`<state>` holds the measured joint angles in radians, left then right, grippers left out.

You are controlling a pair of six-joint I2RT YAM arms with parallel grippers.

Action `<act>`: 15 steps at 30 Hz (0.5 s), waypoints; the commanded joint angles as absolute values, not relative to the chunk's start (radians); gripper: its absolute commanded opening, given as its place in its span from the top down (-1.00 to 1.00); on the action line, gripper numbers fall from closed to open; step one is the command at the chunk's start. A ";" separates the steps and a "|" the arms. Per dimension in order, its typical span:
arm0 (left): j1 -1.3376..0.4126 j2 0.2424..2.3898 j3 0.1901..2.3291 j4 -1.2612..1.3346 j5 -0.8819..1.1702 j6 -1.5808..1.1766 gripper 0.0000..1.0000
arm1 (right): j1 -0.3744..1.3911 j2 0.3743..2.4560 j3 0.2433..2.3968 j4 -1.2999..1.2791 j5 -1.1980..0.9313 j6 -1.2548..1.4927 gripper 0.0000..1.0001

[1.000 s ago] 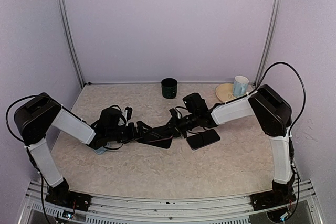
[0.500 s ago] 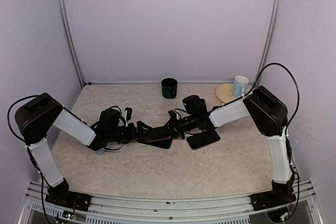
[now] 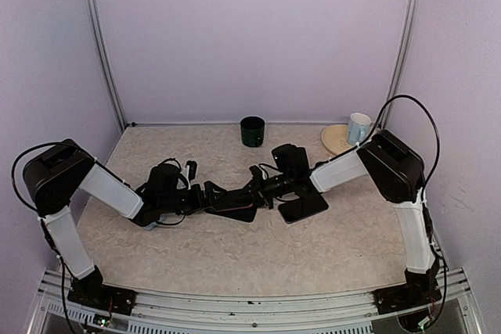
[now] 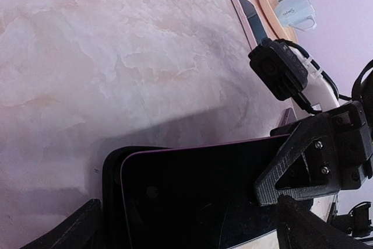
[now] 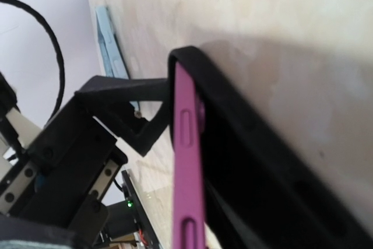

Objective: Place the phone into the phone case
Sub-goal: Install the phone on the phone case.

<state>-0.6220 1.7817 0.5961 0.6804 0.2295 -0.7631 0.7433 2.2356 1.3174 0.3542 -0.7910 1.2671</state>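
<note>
Spreading wide, the left fingers (image 4: 78, 231) stand either side of the left end of the black soft-rimmed phone case (image 4: 112, 185) at mid-bench (image 3: 235, 260); whether they touch it I cannot tell, and they clamp nothing visible; the purple-edged, dark-screened phone (image 4: 198, 196) lies face-up in that case, its purple side standing proud of the rim in the right wrist view, so it looks only partly seated; the right fingers (image 4: 303, 164) grip the phone's right end between them; just right of them a dark flat slab (image 3: 304, 207) lies apart. The phone should be light, stiff and glassy-slick; the case rim probably yields; steady the case by its long edges and push on the screen near a corner, clear of the side buttons.
</note>
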 commanded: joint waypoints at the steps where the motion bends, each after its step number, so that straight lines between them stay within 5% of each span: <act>1: -0.657 1.805 0.588 0.715 0.287 -0.784 -0.98 | 0.751 2.277 1.329 0.402 -0.811 1.293 1.00; 15: -0.683 1.807 0.586 0.759 0.353 -0.774 -0.98 | 0.759 2.302 1.343 0.406 -0.825 1.287 1.00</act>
